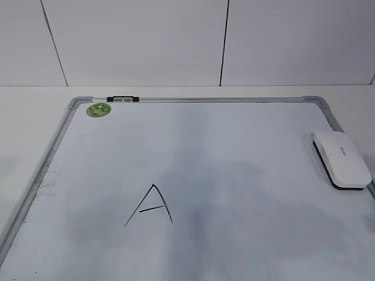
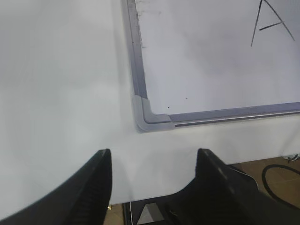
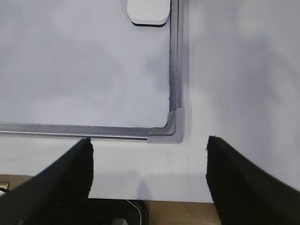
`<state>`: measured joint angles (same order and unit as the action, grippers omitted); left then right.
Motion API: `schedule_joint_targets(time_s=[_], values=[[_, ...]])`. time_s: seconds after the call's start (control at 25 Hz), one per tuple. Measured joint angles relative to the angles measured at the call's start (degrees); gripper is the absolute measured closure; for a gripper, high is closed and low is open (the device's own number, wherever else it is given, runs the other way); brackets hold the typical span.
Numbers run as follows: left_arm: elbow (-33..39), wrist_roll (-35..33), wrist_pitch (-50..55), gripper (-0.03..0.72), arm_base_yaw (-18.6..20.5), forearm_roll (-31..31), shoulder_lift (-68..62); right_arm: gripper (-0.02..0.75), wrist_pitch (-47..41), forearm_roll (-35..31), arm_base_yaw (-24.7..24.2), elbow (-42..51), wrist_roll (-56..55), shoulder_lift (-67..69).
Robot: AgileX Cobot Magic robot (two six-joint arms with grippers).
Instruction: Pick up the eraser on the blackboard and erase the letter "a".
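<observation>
The blackboard (image 1: 205, 100) is a white dry-erase board with a grey metal frame, lying flat on the table. The white eraser (image 1: 343, 159) with a black underside lies on it by the right edge; its near end shows in the right wrist view (image 3: 148, 11). No small lowercase "a" shows in any view; only an angular capital "A" (image 1: 151, 205) is drawn, also in the left wrist view (image 2: 269, 21). My left gripper (image 2: 153, 152) is open and empty over the table before the board's near left corner (image 2: 143, 117). My right gripper (image 3: 149, 140) is open and empty before the near right corner (image 3: 171, 124). Neither gripper shows in the exterior view.
A round green magnet (image 1: 99, 109) sits at the board's far left corner, next to a black-and-silver clip (image 1: 123, 99) on the far frame. The white table's near edge runs just under both grippers, with the floor and a cable (image 2: 281, 180) beyond.
</observation>
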<state>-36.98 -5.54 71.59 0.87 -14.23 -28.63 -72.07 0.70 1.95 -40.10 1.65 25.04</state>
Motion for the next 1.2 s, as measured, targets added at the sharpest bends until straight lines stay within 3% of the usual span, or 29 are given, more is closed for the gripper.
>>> schedule_joint_targets(time_s=[0.36,1.2], values=[[5.4,0.1,-0.5,0.26,0.0,3.0,6.5,0.145,-0.1,1.3,0.0,4.0,0.0,-4.3],[7.9,0.1,-8.4,0.265,0.0,4.7,7.5,0.146,6.7,2.2,0.0,11.5,-0.5,-4.3]])
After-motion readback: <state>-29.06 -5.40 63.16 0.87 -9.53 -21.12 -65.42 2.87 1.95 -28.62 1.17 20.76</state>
